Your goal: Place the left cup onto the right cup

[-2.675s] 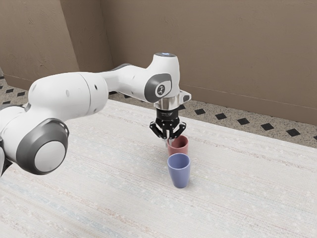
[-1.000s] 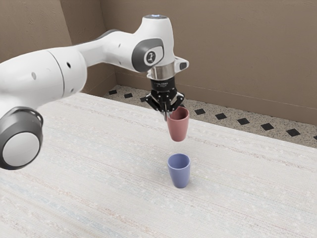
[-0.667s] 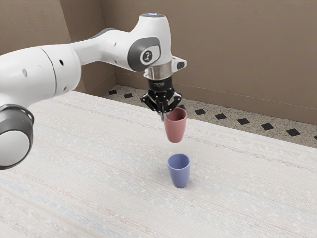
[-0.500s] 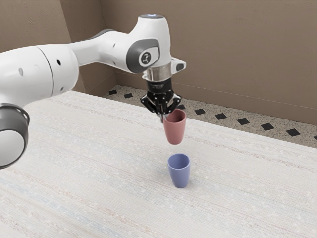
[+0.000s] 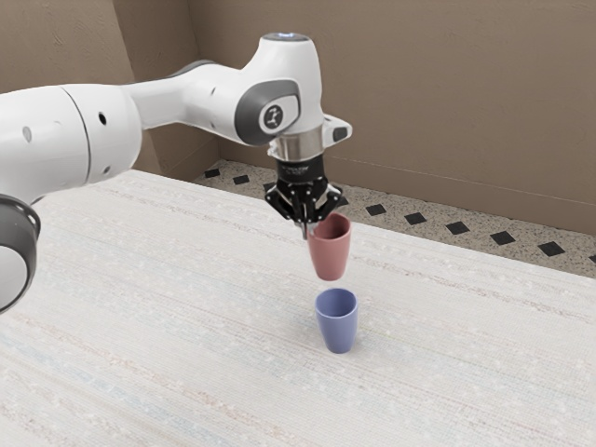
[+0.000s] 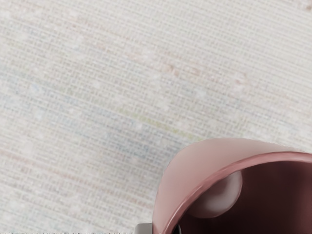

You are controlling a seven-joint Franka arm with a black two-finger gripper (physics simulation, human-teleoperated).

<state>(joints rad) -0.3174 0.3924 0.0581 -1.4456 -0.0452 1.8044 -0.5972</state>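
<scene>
In the exterior view, the arm (image 5: 186, 93) reaches in from the exterior view's left. Its tool (image 5: 307, 225) is clamped on the rim of the pink cup (image 5: 330, 248), one finger inside the wall and one outside. The pink cup hangs upright in the air, clear of the bench (image 5: 140, 307). The blue cup (image 5: 336, 319) stands mouth up on the bench below it, with a gap between the two. The pink cup looks slightly off toward the exterior view's left of the blue one, and the offset in depth cannot be read from this angle. If the descent starts from an off-centre position, the pink base is likely to catch the blue rim and tip or push the blue cup over. A one-sided pinch on the rim may also let the cup swing or slip on contact.

In the wrist view, the pink cup's (image 6: 214, 161) rim and dark inside sit just under the hand, with the woven bench (image 6: 97, 97) beyond. This view offers no check on alignment, so releasing early could drop the cup beside its target.
</scene>
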